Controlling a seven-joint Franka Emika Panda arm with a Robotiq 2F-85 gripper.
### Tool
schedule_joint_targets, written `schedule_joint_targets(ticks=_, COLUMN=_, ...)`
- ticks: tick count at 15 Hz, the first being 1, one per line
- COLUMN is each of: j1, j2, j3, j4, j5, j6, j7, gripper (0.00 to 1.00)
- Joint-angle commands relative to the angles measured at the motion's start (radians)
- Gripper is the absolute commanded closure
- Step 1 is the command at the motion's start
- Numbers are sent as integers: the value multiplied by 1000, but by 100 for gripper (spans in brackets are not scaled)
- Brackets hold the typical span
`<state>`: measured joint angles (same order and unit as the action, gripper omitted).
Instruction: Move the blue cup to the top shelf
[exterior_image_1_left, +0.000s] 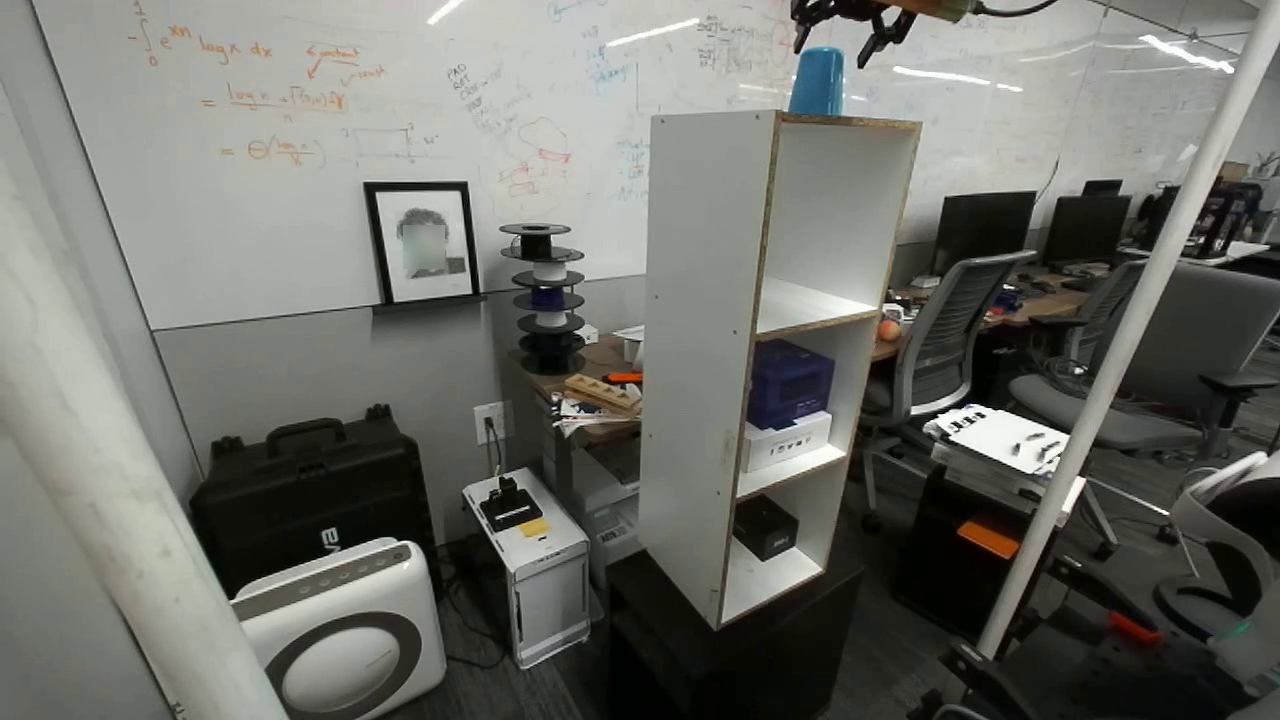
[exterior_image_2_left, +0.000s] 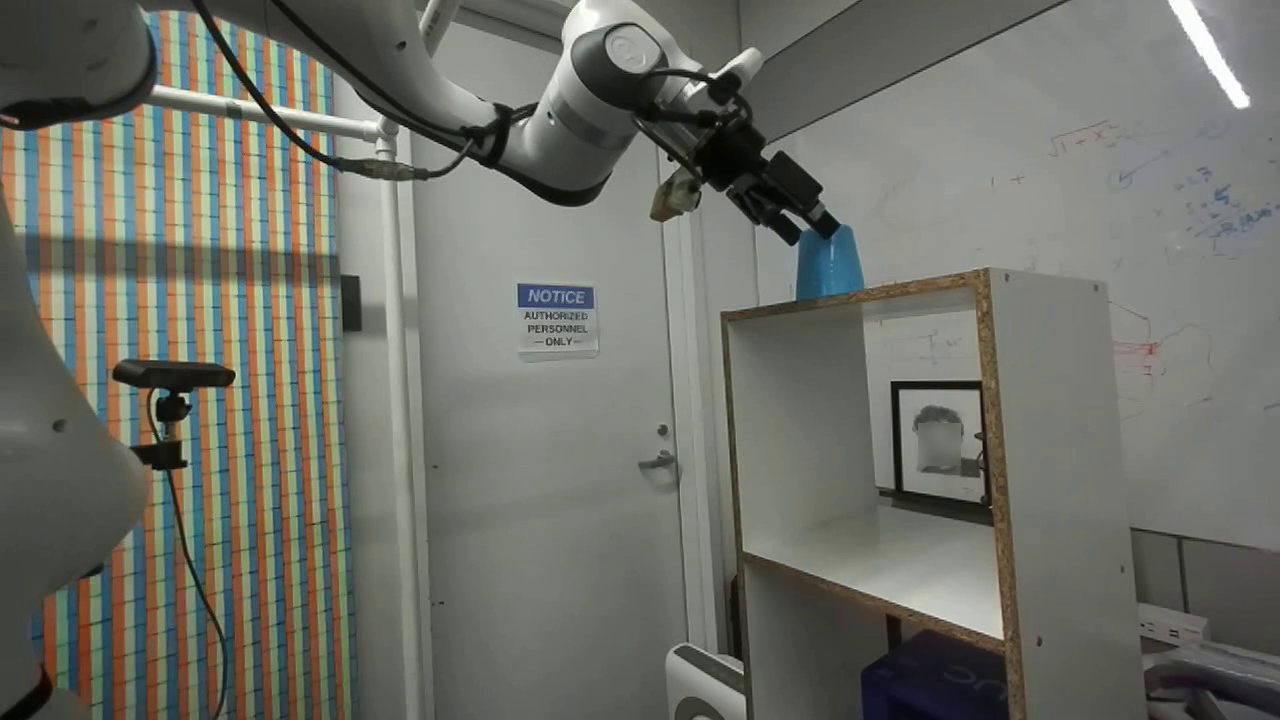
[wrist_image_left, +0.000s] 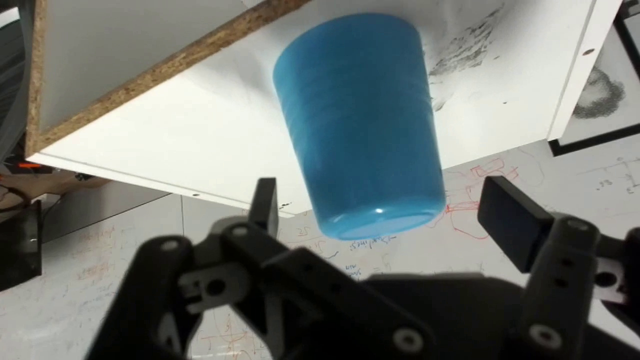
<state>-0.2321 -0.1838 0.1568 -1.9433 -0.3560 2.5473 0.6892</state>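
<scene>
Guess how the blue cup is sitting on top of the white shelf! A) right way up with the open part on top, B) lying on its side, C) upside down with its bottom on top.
C: the blue cup has its wide end down on the top shelf and its narrow end up in both exterior views, and the wrist view shows that narrow end is the closed bottom.

The blue cup (wrist_image_left: 365, 125) is plain; under it, the white top shelf (wrist_image_left: 210, 130) shows speckled brown chipboard (wrist_image_left: 165, 69) along its front edge and dark grey smudges (wrist_image_left: 465, 47) beside the cup. The gripper (wrist_image_left: 389, 212) is black. In an exterior view, a panel (exterior_image_2_left: 270, 450) bears orange, blue and pale-green vertical stripes broken into small blocks.
</scene>
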Motion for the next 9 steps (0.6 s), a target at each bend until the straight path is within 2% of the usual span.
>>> schedule_joint_targets(ticks=1, j1=73, j2=-40, j3=-35, j4=-26, j5=42, j6=-62, j7=-22, gripper=0)
schedule_joint_targets(ticks=4, j1=137, j2=-93, j3=-38, j4=-85, j5=128, j6=-148, j7=-87, gripper=0)
schedule_joint_targets(ticks=9, j1=236, j2=-204, j3=-25, j4=-159, j5=300, j6=-372, j7=-177, gripper=0)
